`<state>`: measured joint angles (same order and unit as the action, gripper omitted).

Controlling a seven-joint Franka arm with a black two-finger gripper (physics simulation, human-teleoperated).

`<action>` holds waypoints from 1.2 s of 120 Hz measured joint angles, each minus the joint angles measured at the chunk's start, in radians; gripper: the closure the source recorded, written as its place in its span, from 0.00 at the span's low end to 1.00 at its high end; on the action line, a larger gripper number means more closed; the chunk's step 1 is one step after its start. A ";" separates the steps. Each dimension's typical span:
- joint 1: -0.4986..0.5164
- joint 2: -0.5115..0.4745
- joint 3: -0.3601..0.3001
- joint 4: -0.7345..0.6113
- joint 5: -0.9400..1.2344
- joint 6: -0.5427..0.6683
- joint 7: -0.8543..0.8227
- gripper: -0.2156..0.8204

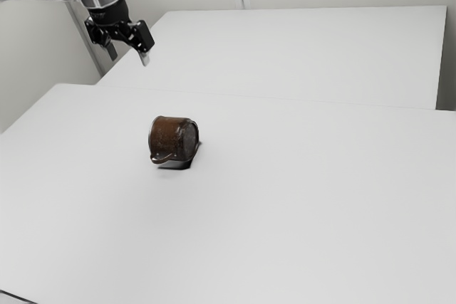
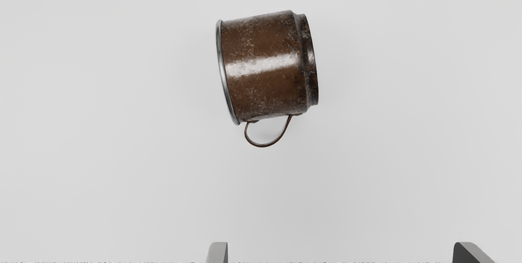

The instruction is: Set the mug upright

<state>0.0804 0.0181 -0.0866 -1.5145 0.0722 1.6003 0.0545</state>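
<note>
Fingers [image 2: 219,253] open, empty, up above the desk [image 1: 285,197], and the mug [image 1: 174,138] lies on its side there! Looks like stiff metal, likely slick; best clasped across the body [image 2: 265,67], not that thin handle [image 2: 262,145].

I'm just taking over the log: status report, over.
Gripper open, holding nothing. Mug on its side, not yet upright. No obstacle seen between them.

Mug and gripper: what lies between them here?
Nothing: in the wrist view, the stretch from the mug to the gripper is bare table.
</note>
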 joint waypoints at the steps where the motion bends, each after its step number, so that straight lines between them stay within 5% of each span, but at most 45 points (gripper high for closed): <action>1: 0.000 0.000 0.000 -0.001 0.000 0.000 0.000 0.21; 53: -0.028 -0.011 0.012 -0.034 -0.049 0.001 -0.005 0.21; 109: -0.079 0.017 0.062 -0.203 -0.120 0.163 -0.005 0.21; 144: 0.099 0.073 0.082 -0.231 -0.218 0.229 0.064 0.21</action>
<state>0.1793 0.0910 -0.0048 -1.7458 -0.1462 1.8297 0.1183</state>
